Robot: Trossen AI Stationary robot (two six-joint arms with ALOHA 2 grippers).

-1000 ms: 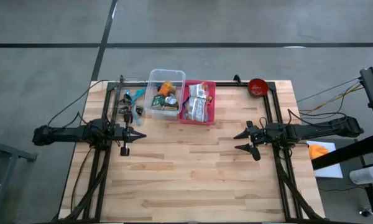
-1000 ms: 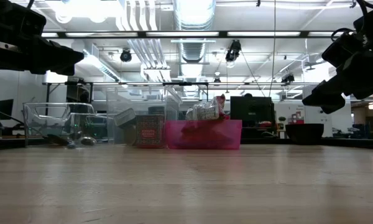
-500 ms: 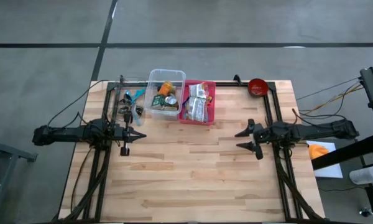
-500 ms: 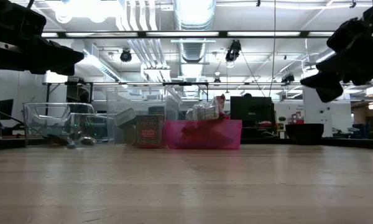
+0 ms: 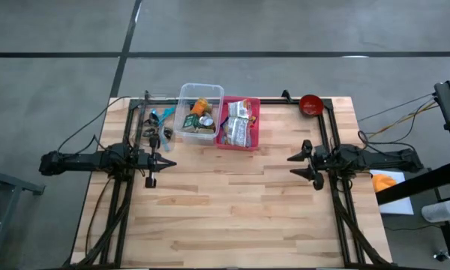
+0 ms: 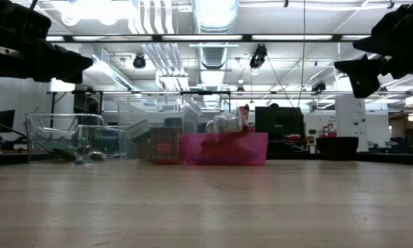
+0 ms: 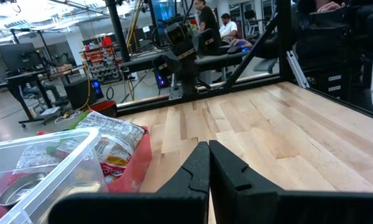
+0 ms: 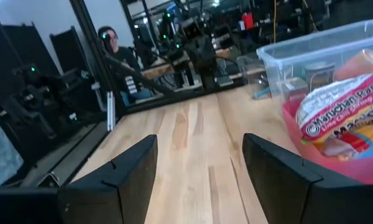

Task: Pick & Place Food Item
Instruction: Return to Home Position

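Ramen packets (image 5: 240, 122) lie in a pink bin (image 5: 253, 139) at the table's far middle; the right wrist view shows them too (image 8: 345, 118). Beside it stands a clear bin (image 5: 186, 94) with cans and other food items (image 5: 199, 116). My left gripper (image 5: 169, 163) hovers shut at the left side, pointing level toward the table's middle, its fingers meeting in the left wrist view (image 7: 209, 163). My right gripper (image 5: 294, 166) hovers open at the right side, level, well clear of both bins, with nothing between its fingers (image 8: 199, 168).
A red bowl (image 5: 310, 103) sits at the far right corner. Small blue-handled tools (image 5: 156, 124) lie left of the clear bin. Black frame rails (image 5: 331, 127) run along both sides. Bare wood (image 5: 232, 202) stretches across the middle and near half. People sit beyond the table.
My right gripper has risen, tipping up from a downward slant to level. Its fingers have stayed open.
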